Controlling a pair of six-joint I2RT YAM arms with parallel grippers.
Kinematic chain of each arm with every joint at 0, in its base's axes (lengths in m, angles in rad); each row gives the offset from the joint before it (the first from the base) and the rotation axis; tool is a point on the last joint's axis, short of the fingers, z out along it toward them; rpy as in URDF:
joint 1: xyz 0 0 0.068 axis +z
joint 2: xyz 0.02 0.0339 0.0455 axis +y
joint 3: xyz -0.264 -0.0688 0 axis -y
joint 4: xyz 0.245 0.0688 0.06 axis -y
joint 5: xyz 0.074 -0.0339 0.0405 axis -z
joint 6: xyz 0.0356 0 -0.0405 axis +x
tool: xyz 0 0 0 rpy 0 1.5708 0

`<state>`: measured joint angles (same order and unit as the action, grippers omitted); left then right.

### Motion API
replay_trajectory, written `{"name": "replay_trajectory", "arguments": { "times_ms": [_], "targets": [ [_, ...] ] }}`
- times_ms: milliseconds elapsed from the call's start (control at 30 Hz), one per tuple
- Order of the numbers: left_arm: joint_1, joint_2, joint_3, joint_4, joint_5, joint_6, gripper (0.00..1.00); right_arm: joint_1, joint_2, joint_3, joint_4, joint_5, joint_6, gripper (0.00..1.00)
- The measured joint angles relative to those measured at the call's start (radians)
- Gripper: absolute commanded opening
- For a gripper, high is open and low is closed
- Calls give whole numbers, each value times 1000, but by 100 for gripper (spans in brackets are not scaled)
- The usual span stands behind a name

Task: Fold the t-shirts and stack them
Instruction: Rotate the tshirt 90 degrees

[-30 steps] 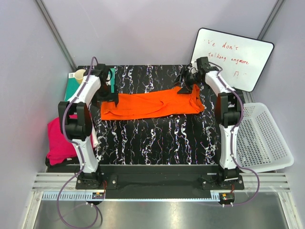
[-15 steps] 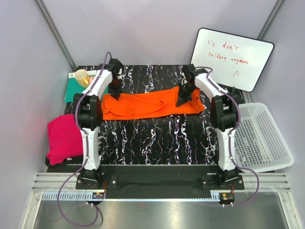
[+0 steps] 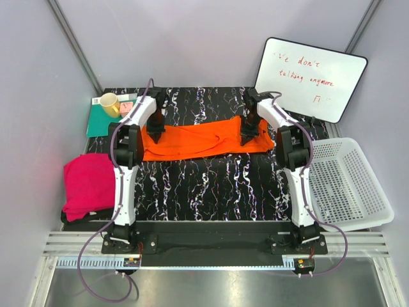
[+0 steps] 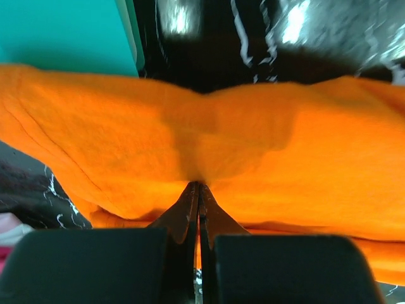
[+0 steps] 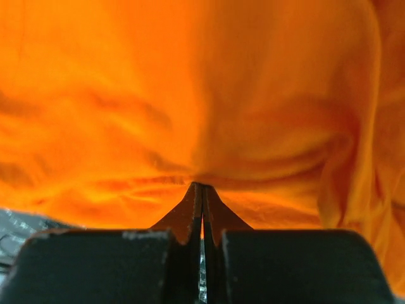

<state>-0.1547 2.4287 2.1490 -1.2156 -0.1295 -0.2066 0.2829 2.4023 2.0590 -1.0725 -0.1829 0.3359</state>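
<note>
We find the left hand (image 3: 155, 132) pressed together, pinching the orange shirt (image 3: 204, 141) near its left end; the right hand (image 3: 247, 137) likewise near its right end. The shirt lies banded across the far desk (image 3: 211, 185); the pink shirt (image 3: 88, 185) sits heaped at the left edge.

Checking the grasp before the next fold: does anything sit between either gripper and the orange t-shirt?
Nothing visible does. The left gripper and the right gripper are both shut, their tips pinching the orange t-shirt cloth directly.
</note>
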Motion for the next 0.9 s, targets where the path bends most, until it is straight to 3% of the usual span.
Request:
{"name": "replay_trajectory", "arguments": {
  "times_ms": [167,400,533,733,900],
  "targets": [
    [0,-24,-81,-11,-5,-6,0,13,93,167,-67,44,-26,0],
    [-18,-157,-341,-13,32,-13,0,39,274,516,-107,97,-56,0],
    [-60,-246,-512,4,98,-20,0,51,322,598,-66,87,-62,0],
    [-230,-343,-702,32,250,-58,0,80,338,601,67,44,-79,0],
    [-430,-379,-753,93,397,-124,0,127,367,623,192,13,-93,8]
  ]
}}
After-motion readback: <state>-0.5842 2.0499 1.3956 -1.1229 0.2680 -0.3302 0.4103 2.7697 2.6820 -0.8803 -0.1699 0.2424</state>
